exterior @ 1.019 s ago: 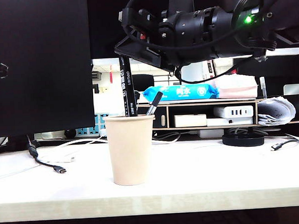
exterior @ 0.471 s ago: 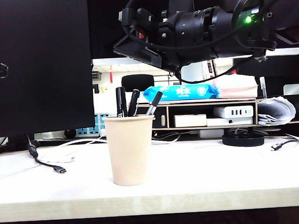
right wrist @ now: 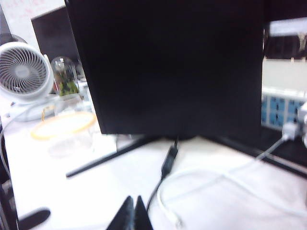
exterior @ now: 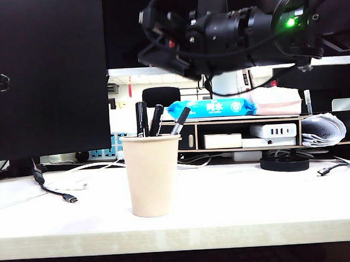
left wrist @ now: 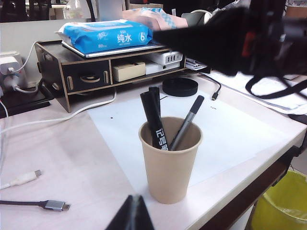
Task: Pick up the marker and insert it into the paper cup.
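Having released the marker (exterior: pixel 141 118) into the paper cup (exterior: pixel 152 175), we see the right gripper (right wrist: pixel 134 211) pinched together above it, empty; the left gripper (left wrist: pixel 134 212), also together, sits apart near the table's front edge.

We see a pale wooden table (exterior: pixel 237 215) carrying everything. The paper cup (exterior: pixel 152 175) stands upright on a white sheet of paper (left wrist: pixel 230 134) near the table's front edge. At the cup's nine o'clock in the exterior view lies a dark USB cable (exterior: pixel 56 193), with a white cable (exterior: pixel 86 169) just behind it. At two o'clock stands a wooden desk shelf (exterior: pixel 268 133), with a black round disc (exterior: pixel 285 163) just in front of it.
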Controlling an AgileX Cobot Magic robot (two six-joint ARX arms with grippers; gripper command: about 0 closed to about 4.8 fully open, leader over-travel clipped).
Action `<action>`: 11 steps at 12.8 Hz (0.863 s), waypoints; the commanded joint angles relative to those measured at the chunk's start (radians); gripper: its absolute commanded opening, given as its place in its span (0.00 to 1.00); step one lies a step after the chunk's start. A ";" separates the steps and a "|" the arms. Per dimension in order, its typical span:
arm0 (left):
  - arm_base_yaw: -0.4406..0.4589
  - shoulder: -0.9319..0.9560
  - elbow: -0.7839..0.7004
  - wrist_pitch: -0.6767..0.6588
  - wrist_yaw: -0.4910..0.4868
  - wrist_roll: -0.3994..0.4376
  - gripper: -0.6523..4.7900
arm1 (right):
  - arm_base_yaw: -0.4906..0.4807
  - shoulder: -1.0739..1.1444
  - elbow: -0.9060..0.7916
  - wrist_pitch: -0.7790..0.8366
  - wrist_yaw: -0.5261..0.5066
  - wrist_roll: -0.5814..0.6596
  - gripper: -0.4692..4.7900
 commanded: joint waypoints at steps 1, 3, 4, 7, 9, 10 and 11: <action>0.000 0.000 0.001 0.006 0.003 0.004 0.11 | 0.001 -0.042 0.000 0.039 0.000 0.046 0.08; 0.000 0.000 0.001 0.006 0.003 0.004 0.11 | 0.001 -0.129 0.000 -0.069 0.000 0.046 0.08; 0.000 0.000 0.001 0.006 0.002 0.004 0.11 | 0.001 -0.177 0.000 -0.139 0.000 0.046 0.08; 0.000 0.000 0.001 0.006 0.003 0.004 0.11 | 0.001 -0.499 -0.024 -0.591 0.038 -0.015 0.08; 0.003 0.000 0.001 0.006 0.003 0.004 0.11 | 0.000 -0.725 -0.101 -0.794 0.099 -0.015 0.08; 0.009 0.000 0.001 0.006 0.003 0.004 0.11 | 0.001 -0.831 -0.139 -0.842 0.113 -0.012 0.08; 0.012 0.000 0.001 0.006 0.002 0.004 0.11 | 0.001 -0.924 -0.164 -0.890 0.142 -0.009 0.08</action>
